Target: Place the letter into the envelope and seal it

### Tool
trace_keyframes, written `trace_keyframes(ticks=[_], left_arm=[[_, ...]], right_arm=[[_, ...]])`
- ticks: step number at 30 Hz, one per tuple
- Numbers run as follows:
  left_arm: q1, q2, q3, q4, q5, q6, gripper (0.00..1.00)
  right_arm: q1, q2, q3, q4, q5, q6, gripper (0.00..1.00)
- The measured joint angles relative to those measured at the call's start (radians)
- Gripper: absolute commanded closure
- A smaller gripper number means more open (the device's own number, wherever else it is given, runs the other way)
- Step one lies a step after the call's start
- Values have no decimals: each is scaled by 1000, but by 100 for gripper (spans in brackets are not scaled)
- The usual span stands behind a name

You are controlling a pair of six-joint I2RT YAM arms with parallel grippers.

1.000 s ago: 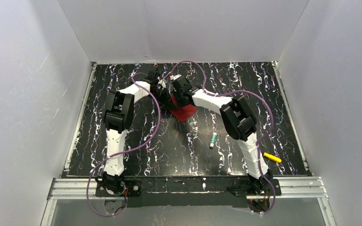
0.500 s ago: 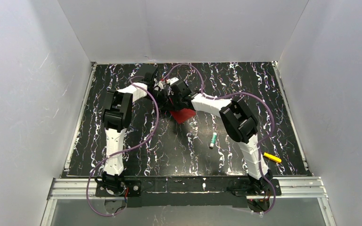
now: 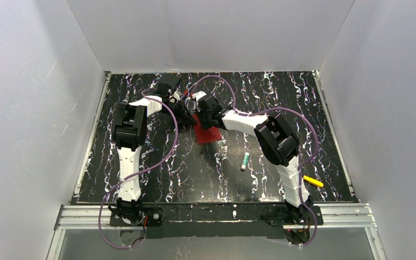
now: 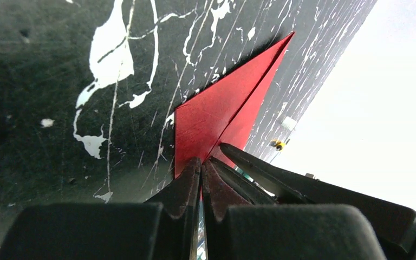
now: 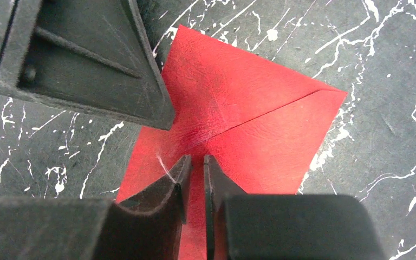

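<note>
Table (image 3: 281, 97): flat black slab with white marble-like veining, scuffed up close. Plain matte white walls (image 3: 211, 32) on three sides.

The envelope (image 3: 208, 134) lies flat on the far-centre table, between the two wrists, rotated so one side faces the near edge. Bright red paper, rectangular. In the right wrist view its surface (image 5: 260, 135) has a fine leathery grain and a paler rubbed patch near the middle. One straight seam runs from the middle out to the right corner. The flap looks folded down, though I can't tell if it's stuck. A thin white fibre sits on the red just beside the right fingers. In the left wrist view it (image 4: 206, 116) shows as a sharp triangle with one crease.

Left gripper (image 4: 200, 162): black wedge-shaped fingers pressed together, tips at the envelope's near edge. Can't tell if paper is pinched between them. From above it (image 3: 187, 115) is at the envelope's far-left edge. One left finger (image 5: 114, 70), matte and scratched, overlaps the envelope's upper left.

Right gripper (image 5: 194, 160): fingers a narrow slit apart, red showing through the gap, nothing between them. It sits low over the envelope's middle, close beside the left one (image 3: 203, 118).

Elsewhere:
- Small green-and-white tube (image 3: 245, 161) lies well right of the envelope.
- Yellow stick-shaped item (image 3: 313, 181) lies near the right arm's base.
- Purple cables (image 3: 168, 146) loop along both arms.
</note>
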Motion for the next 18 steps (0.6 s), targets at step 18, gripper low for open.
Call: trace_keyframes(ticks=[18], left_arm=[[-4,2,39,-114,-92,30,99]], right_arm=[[26,45,97,-119,120,-13,51]])
